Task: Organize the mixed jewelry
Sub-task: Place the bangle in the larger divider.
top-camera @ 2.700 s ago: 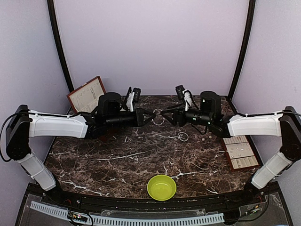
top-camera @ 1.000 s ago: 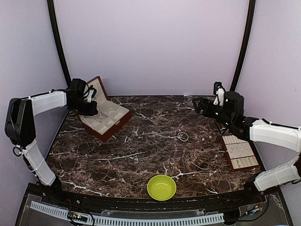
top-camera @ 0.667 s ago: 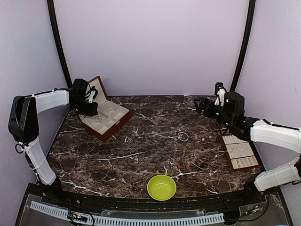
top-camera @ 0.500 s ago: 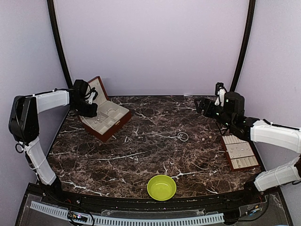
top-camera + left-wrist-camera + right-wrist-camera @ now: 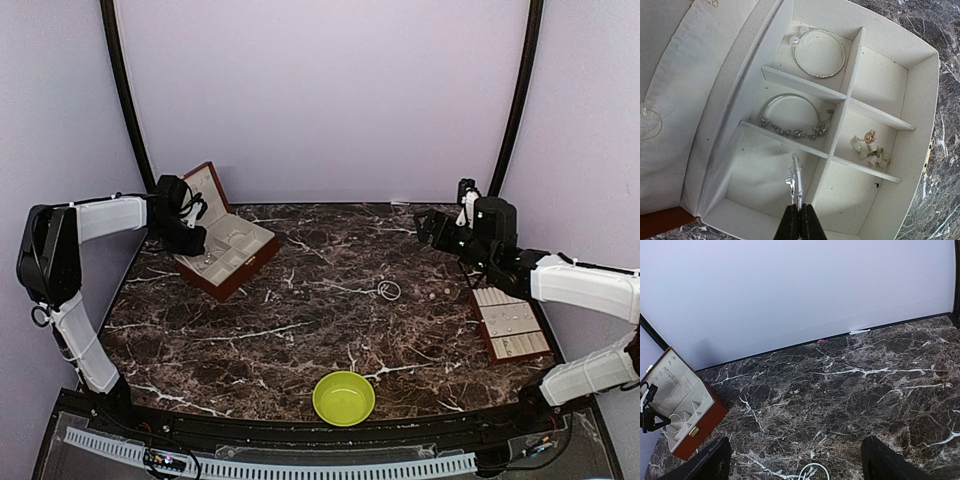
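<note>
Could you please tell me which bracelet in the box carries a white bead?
The full round hoop, bead at its rim; the other bracelet is half band, half chain, beadless.

Lab booth, plain lilac walls (image 5: pixel 320 100) around marble table (image 5: pixel 300 340)

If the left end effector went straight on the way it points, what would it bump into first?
Likely the cream floor of the jewelry box compartment ahead. The thin silvery piece pinched in the left end effector would touch first. Depth is unclear.
</note>
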You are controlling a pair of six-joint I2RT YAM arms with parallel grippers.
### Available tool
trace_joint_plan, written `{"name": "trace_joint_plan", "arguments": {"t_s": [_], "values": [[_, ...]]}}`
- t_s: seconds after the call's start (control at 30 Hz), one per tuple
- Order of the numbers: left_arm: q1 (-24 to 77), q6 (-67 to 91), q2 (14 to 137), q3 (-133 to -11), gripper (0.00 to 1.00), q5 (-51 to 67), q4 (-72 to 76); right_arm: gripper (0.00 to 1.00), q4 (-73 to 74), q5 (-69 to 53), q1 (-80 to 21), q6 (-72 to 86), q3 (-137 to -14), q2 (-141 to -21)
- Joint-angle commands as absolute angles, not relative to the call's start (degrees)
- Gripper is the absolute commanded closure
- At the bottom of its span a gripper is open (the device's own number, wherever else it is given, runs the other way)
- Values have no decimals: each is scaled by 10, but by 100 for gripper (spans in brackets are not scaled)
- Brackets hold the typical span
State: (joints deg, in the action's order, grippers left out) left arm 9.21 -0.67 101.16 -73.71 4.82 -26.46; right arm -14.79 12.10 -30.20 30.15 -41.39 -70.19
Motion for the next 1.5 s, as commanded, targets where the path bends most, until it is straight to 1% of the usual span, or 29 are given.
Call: {"name": "trace_joint_plan", "arguments": {"t_s": [0.0,0.3,0.53,0.8,1.27,1.47], "values": [[91,-14,1001,-741,100,53,-273,9,-152,133,-297,310,-422,-710],[91,-26,1046,-780,100,67,-291,10,-141,137,-297,308,-435,-720],[91,-36,1067,-798,100,54,-302,9,-143,134,-297,310,-438,-728],[92,-42,1080,-800,93,50,-300,10,-143,131,-296,307,-441,-730],[92,-41,1075,-799,75,20,-296,9,-141,131,-296,301,-453,-740],[93,-40,1064,-797,73,10,-291,10,-146,128,-296,303,-456,-748]]}}
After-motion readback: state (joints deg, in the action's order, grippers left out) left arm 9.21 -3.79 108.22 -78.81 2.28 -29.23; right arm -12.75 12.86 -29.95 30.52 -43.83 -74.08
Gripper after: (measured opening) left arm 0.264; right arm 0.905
